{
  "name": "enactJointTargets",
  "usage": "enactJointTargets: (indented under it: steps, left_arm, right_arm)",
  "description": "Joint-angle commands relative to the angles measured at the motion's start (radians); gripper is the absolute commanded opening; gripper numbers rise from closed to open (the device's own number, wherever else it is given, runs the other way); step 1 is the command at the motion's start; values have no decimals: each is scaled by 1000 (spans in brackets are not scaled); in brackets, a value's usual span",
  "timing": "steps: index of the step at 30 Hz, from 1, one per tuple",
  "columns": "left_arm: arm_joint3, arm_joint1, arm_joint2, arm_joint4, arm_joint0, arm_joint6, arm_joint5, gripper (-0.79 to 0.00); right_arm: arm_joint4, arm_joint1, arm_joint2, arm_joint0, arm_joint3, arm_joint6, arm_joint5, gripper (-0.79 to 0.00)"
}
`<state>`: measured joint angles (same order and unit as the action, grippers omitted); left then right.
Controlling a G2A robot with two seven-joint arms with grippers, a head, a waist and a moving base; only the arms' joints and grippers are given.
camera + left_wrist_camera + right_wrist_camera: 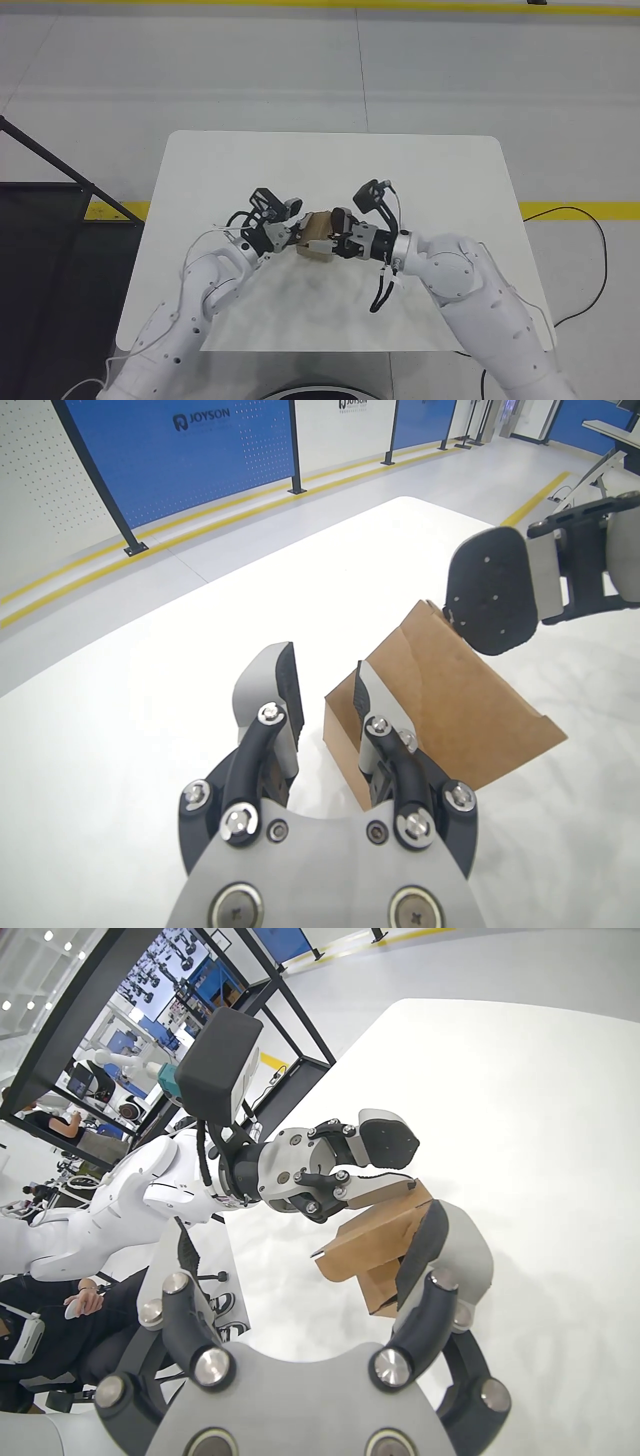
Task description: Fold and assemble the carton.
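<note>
The carton [450,710] is plain brown cardboard, only partly folded. It has one broad panel sloping up from the table, a short upright end wall, and a loose flap jutting from its side with a gap beneath. It sits near the middle of the white table [420,170], a little toward the robot, wedged between the two grippers. The left gripper [325,687] is at the end wall with its fingers spread apart. One finger lies against the carton's upper edge and the other stands free in the air, so nothing is clamped between them. The right gripper [307,1240] comes in from the opposite side with its fingers set wide. One black pad [490,592] presses on the carton's far upper corner, and the other finger is well clear of the cardboard. From above, both grippers cover the carton's ends, leaving just a brown strip visible between them. Around the table lies a pale floor [300,60] marked with yellow lines [580,210]. A black frame [60,160] stands just beside the table's left corner, and a dark cable [590,250] trails on the right. Blue panels [165,455] stand beyond the far edge.
</note>
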<state>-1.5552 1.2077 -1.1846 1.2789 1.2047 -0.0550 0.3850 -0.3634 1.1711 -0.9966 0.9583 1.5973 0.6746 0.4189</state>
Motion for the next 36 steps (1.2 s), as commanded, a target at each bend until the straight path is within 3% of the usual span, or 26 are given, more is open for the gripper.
enactJointTargets:
  steps: [1,36]
  left_arm:
    - [0,1,4,3,-2,2,-2,-431]
    - [-4,9,37,28,-10,10,12,-422]
  right_arm:
    - [2,0,1,0,-3,2,2,0]
    - [9,8,17,-1,-53,-3,31,0]
